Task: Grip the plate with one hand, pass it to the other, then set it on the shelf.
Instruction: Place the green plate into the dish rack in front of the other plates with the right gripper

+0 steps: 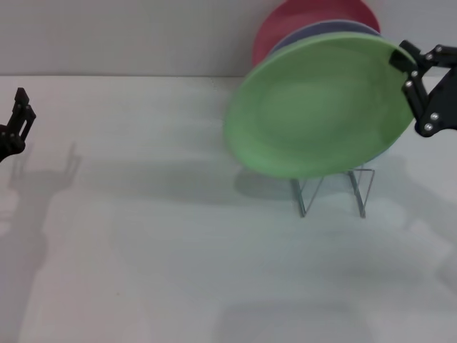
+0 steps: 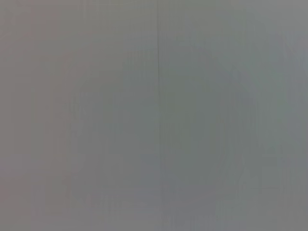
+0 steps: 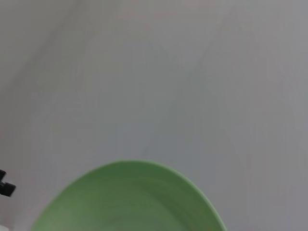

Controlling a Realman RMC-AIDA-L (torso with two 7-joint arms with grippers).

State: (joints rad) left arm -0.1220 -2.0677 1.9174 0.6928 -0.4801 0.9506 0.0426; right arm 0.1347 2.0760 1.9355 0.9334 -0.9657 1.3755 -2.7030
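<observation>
Risk was slippage: right gripper (image 1: 408, 71), upper right, clamped only the plate (image 1: 318, 107) rim above the shelf (image 1: 335, 189); left gripper (image 1: 16, 125) open and empty.

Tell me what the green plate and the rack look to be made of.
Green plate: probably plastic with a matte finish; its colour is even and soft, with no sharp glints. The right gripper holds its rim. Rack: thin silver metal wire, going by its slim, shiny bent rods.
</observation>
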